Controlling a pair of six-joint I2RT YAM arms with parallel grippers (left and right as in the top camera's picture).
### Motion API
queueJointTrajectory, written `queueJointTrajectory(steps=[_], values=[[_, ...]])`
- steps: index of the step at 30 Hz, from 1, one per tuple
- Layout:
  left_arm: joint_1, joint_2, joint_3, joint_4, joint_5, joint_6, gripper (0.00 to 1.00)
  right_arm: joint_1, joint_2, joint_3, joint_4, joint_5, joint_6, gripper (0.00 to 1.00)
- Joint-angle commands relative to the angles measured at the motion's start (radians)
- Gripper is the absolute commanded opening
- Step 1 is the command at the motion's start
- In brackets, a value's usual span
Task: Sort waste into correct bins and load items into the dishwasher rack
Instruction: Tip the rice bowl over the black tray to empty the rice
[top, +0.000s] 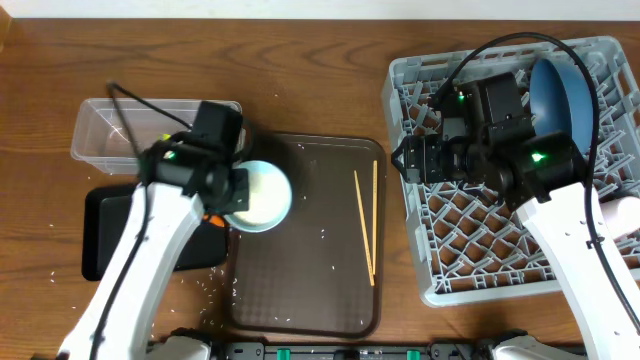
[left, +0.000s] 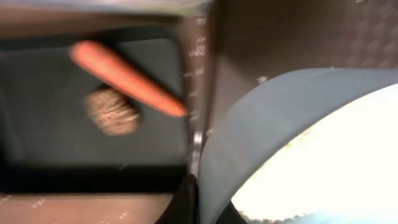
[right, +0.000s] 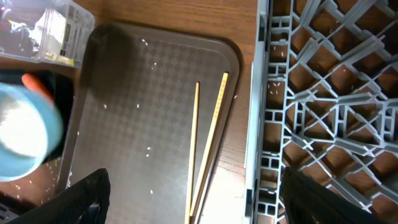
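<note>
Two chopsticks on brown tray

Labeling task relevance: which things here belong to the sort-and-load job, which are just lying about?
Job: carrot, food lump, rice grains, black tray, clear box, chopsticks, white bowl, blue bowl, rack.
Lying about: brown serving tray, table.

Overhead: fixed, straight down, far out, covers the whole table; brown tray at frame centre, rack on the right. Left wrist: very close and blurred, looking down on the black tray and carrot; white bowl fills the lower right. Right wrist: higher up, looking down on the chopsticks; it shares the brown tray, chopsticks and rack edge with overhead.
</note>
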Motion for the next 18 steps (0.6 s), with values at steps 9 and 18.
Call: queueJointTrajectory(steps=[9,18], values=[[0.09,-0.083,0.035,-0.231,-0.558,-0.159,0.06,0.008,-0.005,0.001,0.014,-0.004,0.008,0.82],[0.177,-0.051,0.034,-0.163,-0.762,-0.283,0.06,0.008,-0.005,0.001,0.014,-0.004,0.0,0.82]])
